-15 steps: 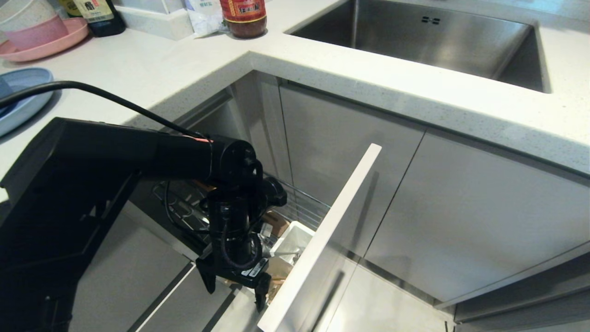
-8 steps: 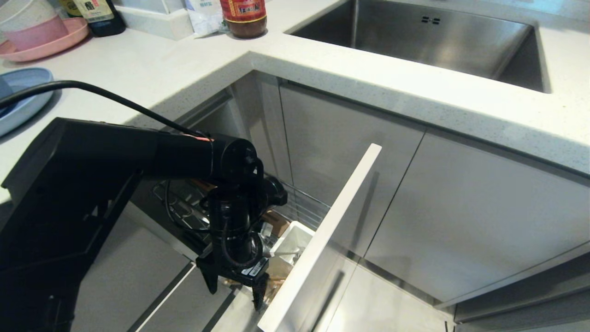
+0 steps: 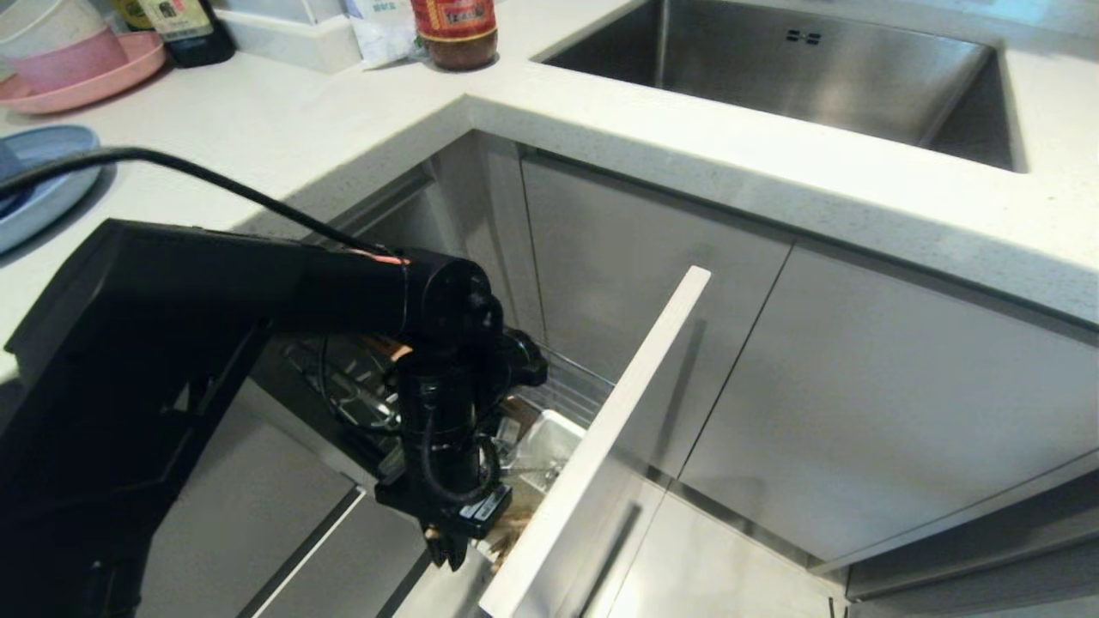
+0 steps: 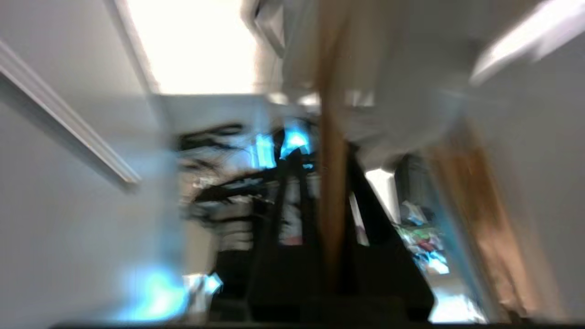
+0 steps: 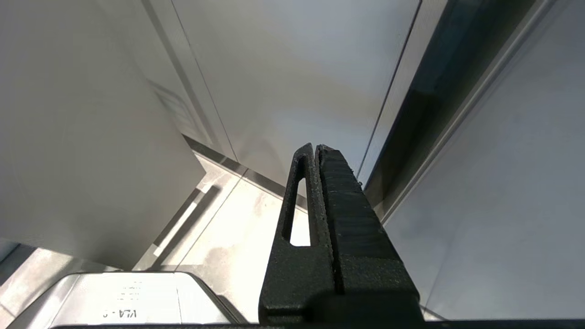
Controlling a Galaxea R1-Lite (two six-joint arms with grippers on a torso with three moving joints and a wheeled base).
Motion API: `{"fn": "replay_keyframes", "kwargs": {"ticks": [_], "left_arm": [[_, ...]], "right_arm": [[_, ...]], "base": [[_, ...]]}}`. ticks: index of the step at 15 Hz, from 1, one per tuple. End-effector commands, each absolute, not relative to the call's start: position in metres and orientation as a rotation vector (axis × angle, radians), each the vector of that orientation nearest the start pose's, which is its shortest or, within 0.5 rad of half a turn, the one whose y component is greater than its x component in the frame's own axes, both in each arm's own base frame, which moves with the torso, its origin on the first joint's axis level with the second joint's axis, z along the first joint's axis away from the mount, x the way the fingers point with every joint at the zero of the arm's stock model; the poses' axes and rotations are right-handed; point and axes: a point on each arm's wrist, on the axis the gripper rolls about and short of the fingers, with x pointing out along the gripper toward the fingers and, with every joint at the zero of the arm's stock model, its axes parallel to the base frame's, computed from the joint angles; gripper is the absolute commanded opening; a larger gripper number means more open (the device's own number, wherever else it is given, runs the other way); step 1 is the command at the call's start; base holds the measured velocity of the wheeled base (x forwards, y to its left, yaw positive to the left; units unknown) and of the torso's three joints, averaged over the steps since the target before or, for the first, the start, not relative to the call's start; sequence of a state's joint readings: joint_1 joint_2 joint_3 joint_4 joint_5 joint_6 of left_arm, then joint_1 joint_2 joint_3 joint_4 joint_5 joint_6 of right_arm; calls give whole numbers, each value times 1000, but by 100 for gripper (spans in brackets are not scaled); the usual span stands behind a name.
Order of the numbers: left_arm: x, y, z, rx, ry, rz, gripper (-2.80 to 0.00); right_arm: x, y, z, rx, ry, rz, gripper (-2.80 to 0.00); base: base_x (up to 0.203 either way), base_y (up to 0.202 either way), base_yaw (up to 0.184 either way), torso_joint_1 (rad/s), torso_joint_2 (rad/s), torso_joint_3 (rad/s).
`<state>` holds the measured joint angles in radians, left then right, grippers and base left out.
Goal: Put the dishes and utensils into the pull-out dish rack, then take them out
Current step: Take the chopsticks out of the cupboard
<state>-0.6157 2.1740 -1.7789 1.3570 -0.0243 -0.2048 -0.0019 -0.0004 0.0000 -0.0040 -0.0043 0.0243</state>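
The pull-out dish rack (image 3: pixel 567 388) stands drawn out under the counter, its pale front panel (image 3: pixel 620 412) towards me and its white cutlery cup (image 3: pixel 549 442) just behind the panel. My left gripper (image 3: pixel 448 556) hangs pointing down beside the cup, inside the rack. In the left wrist view, my left gripper (image 4: pixel 322 153) is shut on the wooden chopsticks (image 4: pixel 331 183), which run up between its fingers. The light blue plate (image 3: pixel 47 184) lies on the counter at the far left, with the bowl's edge (image 3: pixel 5 163) on it. My right gripper (image 5: pixel 316 147) is shut and empty, parked low by the cabinet fronts.
The steel sink (image 3: pixel 773 69) sits in the counter at the back right. A pink plate with stacked bowls (image 3: pixel 103 69), a dark bottle (image 3: pixel 185 30) and a red-labelled jar (image 3: pixel 455 34) line the back of the counter. Closed cabinet doors (image 3: pixel 859 403) flank the rack's right side.
My left gripper's fingers, spread wide a second ago, have closed together on the chopsticks. The wrist has shifted slightly right. The right arm has not moved.
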Motion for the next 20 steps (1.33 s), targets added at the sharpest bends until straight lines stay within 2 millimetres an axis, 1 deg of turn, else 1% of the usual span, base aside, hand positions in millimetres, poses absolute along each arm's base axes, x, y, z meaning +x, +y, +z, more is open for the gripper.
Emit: {"fn": "replay_keyframes", "kwargs": {"ticks": [1,7,13,20], "left_arm": [[277,-200,149,374,1725,-289,-280],[270,-203,152,395,1743,-295,-280],[247,-194,186,391,1707,-331,-280],[224,-176,221,378,1651,-355,-280]], "right_arm": [[-23,0,75,25,-6,-6,-280],[-23,0,75,25,-5,-6,-280],[-23,0,75,25,-5,-6,-280],[-23,0,75,25,-4,-6,-280]], "base": [[0,0,0,0,0,0],[0,0,0,0,0,0],[0,0,0,0,0,0],[0,0,0,0,0,0]]}}
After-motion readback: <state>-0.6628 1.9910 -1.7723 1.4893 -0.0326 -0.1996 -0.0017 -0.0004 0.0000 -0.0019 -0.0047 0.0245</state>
